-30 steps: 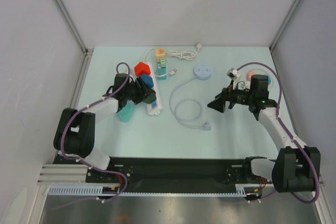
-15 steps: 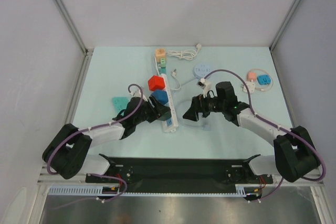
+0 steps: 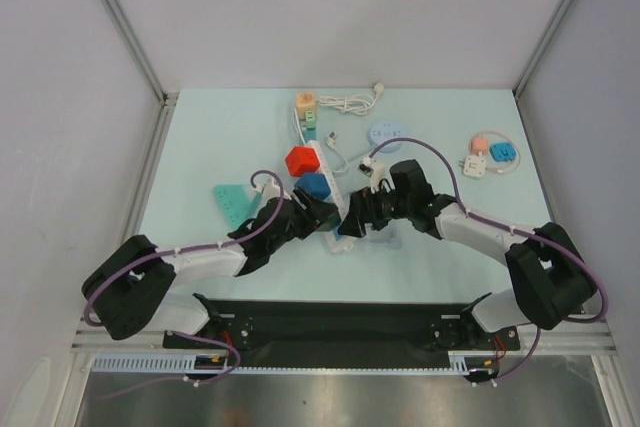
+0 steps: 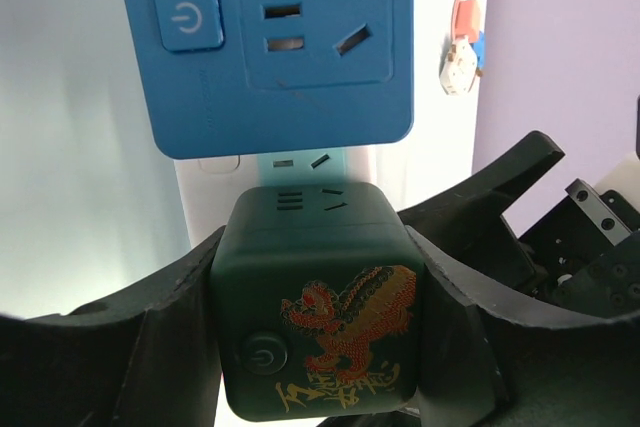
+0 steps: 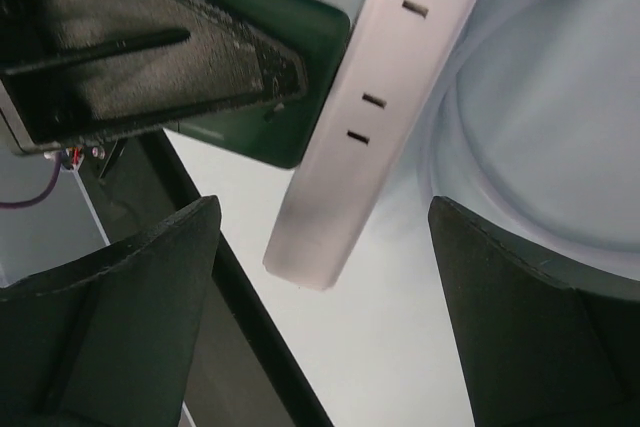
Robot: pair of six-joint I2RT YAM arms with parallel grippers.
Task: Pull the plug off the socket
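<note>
A white power strip (image 3: 331,173) lies slantwise mid-table with a red cube plug (image 3: 300,161), a blue cube plug (image 3: 314,187) and a dark green cube plug (image 4: 318,307) seated in it. My left gripper (image 3: 320,213) is shut on the green cube, one finger on each side, as the left wrist view shows (image 4: 318,347). The blue cube (image 4: 270,47) sits just beyond it. My right gripper (image 3: 355,219) is open, its fingers straddling the strip's near end (image 5: 305,257) without touching it. The green cube (image 5: 300,37) also shows there.
A teal wedge (image 3: 232,202) lies left of the left arm. Orange and green adaptors (image 3: 306,107) and a white cable (image 3: 350,102) lie at the back. A round pale-blue socket (image 3: 385,134) and pink and blue adaptors (image 3: 490,154) lie right. The black base rail (image 3: 340,317) runs close by.
The left gripper has carried the strip and its plugs nearer and to the right. The right gripper has swung left from the right side to the strip's near end.
</note>
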